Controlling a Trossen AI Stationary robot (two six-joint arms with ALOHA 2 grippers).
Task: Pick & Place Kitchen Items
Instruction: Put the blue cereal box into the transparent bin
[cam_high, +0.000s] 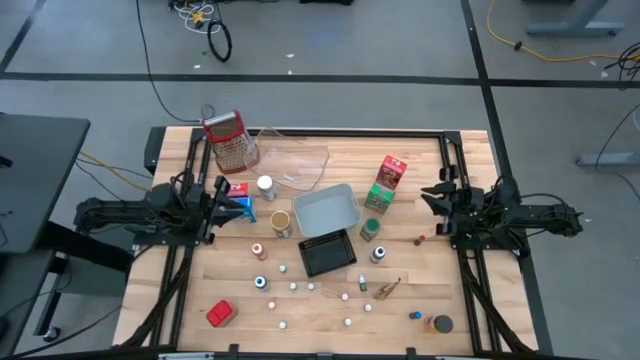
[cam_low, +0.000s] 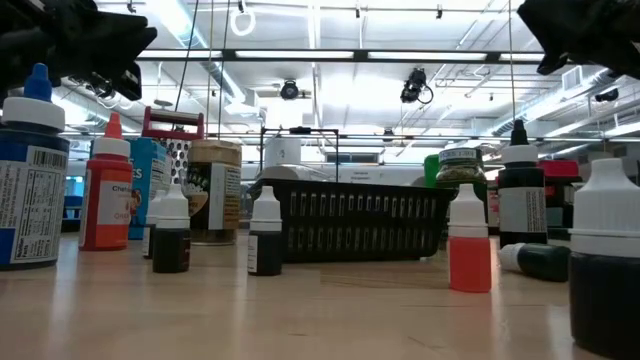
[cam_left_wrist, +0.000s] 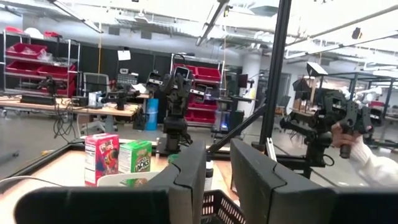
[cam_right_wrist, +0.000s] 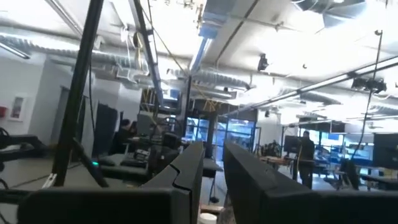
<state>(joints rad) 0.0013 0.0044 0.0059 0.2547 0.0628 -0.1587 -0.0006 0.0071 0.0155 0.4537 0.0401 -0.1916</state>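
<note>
Kitchen items stand scattered on the wooden table. Red and green cartons (cam_high: 386, 183) (cam_left_wrist: 118, 158) are at the far right, a blue carton (cam_high: 240, 200) and a white-capped jar (cam_high: 265, 186) at the left, and a brown jar (cam_high: 281, 222) beside the trays. Several small capped bottles (cam_high: 300, 285) (cam_low: 265, 235) dot the near half, and a red pack (cam_high: 220, 313) lies near left. My left gripper (cam_high: 222, 192) (cam_left_wrist: 217, 168) hovers at the table's left edge, next to the blue carton, and my right gripper (cam_high: 430, 196) (cam_right_wrist: 213, 168) at the right edge. Both are raised off the table and narrowly open, with nothing between their fingers.
A metal grater with a red top (cam_high: 228, 140) and a clear tray (cam_high: 300, 160) are at the far left. A grey tray (cam_high: 326, 210) and a black basket tray (cam_high: 327, 252) (cam_low: 360, 220) sit mid-table. A person's hand (cam_left_wrist: 348, 134) shows beyond the table.
</note>
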